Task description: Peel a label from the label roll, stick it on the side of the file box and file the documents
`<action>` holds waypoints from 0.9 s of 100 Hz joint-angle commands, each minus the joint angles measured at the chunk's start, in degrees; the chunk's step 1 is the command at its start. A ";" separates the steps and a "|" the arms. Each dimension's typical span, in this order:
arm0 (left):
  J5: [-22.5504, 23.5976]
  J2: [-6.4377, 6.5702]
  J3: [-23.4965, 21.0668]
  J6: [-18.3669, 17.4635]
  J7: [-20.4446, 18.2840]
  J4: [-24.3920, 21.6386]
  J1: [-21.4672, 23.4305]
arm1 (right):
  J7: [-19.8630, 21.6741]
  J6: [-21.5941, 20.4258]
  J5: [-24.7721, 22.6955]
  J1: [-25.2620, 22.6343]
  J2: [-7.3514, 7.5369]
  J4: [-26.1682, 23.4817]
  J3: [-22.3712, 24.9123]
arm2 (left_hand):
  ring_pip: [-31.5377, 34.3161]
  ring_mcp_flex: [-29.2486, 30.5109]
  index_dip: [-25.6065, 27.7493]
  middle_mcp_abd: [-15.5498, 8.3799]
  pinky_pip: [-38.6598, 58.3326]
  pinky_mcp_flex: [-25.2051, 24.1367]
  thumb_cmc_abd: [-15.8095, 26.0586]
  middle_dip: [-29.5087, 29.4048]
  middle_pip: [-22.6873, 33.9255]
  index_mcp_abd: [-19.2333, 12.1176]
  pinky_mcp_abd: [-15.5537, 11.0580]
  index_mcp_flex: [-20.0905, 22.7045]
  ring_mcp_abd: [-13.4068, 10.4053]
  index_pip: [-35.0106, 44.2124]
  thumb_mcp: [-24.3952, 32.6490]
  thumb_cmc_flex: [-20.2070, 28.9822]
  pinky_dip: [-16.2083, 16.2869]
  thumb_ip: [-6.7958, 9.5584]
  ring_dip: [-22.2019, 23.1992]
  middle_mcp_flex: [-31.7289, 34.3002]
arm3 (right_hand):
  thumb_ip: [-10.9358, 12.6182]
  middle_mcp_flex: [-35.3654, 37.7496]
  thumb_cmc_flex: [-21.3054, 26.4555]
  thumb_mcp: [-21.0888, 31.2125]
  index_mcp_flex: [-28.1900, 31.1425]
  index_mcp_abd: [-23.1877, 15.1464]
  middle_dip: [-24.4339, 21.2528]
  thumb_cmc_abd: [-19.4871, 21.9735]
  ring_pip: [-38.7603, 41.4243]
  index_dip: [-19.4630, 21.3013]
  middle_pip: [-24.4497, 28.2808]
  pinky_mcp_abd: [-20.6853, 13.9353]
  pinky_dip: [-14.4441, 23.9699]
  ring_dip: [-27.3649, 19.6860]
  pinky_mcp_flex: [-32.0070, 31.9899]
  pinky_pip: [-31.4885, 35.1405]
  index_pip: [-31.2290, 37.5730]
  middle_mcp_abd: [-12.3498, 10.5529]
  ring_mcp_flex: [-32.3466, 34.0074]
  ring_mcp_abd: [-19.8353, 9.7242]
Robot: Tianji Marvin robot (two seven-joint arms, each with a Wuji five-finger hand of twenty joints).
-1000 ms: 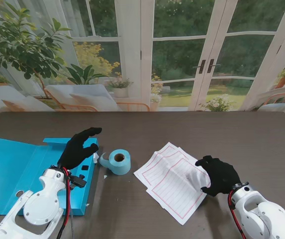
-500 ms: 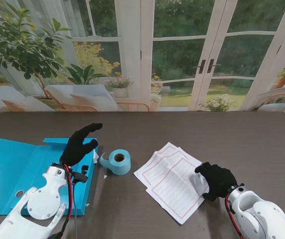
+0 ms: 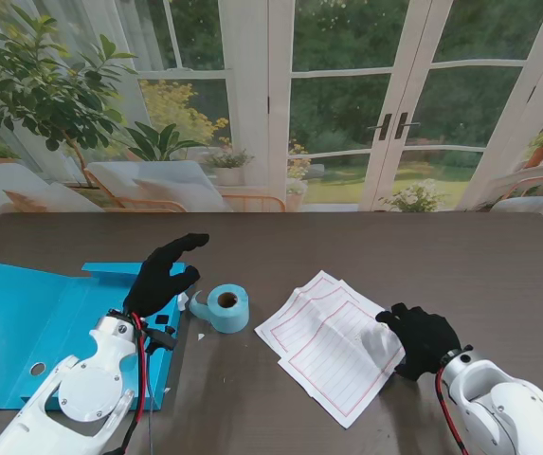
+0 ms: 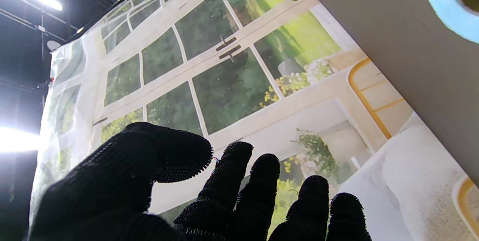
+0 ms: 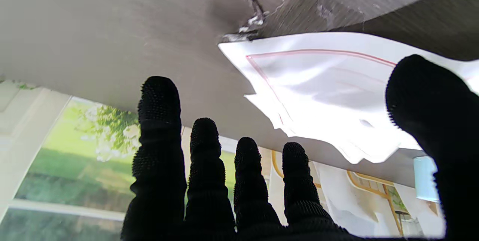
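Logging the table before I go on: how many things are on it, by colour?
Blue: 2, the file box and the label roll
White: 1, the stack of papers; its sheet count cannot be told
Total: 3

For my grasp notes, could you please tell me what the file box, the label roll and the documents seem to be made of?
File box: probably thin plastic, smooth matte blue, folded flat panels.
Label roll: likely paper labels, light blue, wound on a brown, seemingly cardboard core.
Documents: white paper, red-ruled, edges curling.
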 commanded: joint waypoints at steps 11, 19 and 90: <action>0.28 -0.02 0.25 -0.49 -1.31 -1.07 0.34 | 1.80 -1.46 -0.79 -2.64 0.47 -2.51 1.63 | -0.72 -0.40 -0.46 -0.93 -1.76 -1.02 0.91 -0.51 -0.69 -1.04 -3.28 -0.31 -1.53 -1.01 0.28 -0.27 -0.82 0.10 -0.47 -1.68 | -1.88 -2.51 -1.57 1.26 -2.65 2.05 -0.13 -4.14 -1.01 1.22 -0.73 -0.81 -0.15 -0.71 -35.39 -1.58 -4.49 -0.02 -2.45 -0.60; -0.19 0.10 0.12 -0.58 -2.00 -0.86 0.30 | 3.65 -1.47 -1.88 -2.70 0.68 -2.71 1.30 | -0.75 -0.47 -0.49 -0.99 -1.80 -1.11 0.96 -0.52 -0.73 -1.15 -3.34 -0.48 -1.57 -1.09 0.32 -0.25 -0.88 0.13 -0.48 -1.82 | -2.15 -2.50 -2.08 2.18 -2.62 2.87 -0.68 -5.49 -1.15 2.04 -2.20 -1.04 -0.08 -0.64 -35.36 -1.75 -8.16 0.14 -2.68 -0.68; -0.46 -0.02 -0.71 -1.47 -1.56 -0.08 0.62 | -3.08 5.17 -5.45 2.24 1.20 3.02 -7.15 | -0.62 0.14 -0.54 -0.59 -1.66 -0.98 1.74 -0.51 -0.63 -1.05 -3.04 -0.36 -1.16 -1.14 0.03 -0.38 -0.99 -0.12 -0.42 -1.36 | -0.13 5.57 1.92 1.23 -0.89 0.15 0.17 4.32 2.41 7.38 1.00 -0.62 -1.95 0.04 -30.83 3.57 7.47 -0.17 5.48 -0.03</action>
